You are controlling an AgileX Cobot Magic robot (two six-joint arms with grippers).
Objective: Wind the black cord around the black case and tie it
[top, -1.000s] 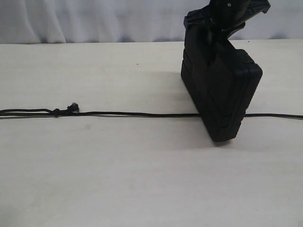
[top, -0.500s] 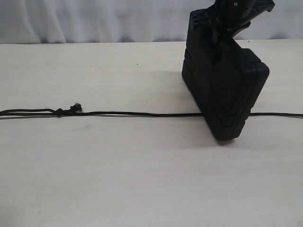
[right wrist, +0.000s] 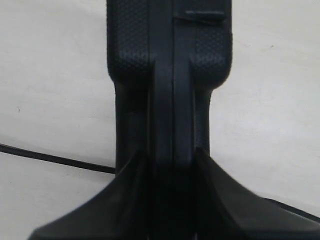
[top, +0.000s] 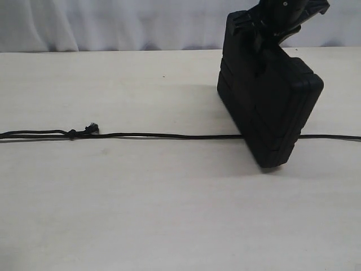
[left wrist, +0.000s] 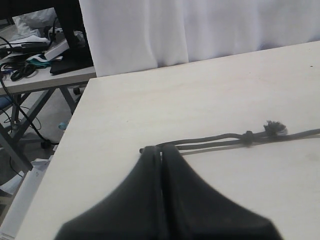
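Right gripper (right wrist: 172,200): we log it clamped on the top edge of the black case (top: 271,107), which stands tilted. Left gripper (left wrist: 161,155), seen only from its wrist: shut on nothing, above the level of the black cord (top: 169,135), which crosses the case's base; knotted tip (top: 92,128) well left. Since a second ago, case and tip have edged right.

The matte black case (top: 271,107) stands on edge, tilted, right of middle. The thin black cord (top: 169,135) stretches straight across the table (top: 169,214), passing the case's foot, with a knot toward the left.
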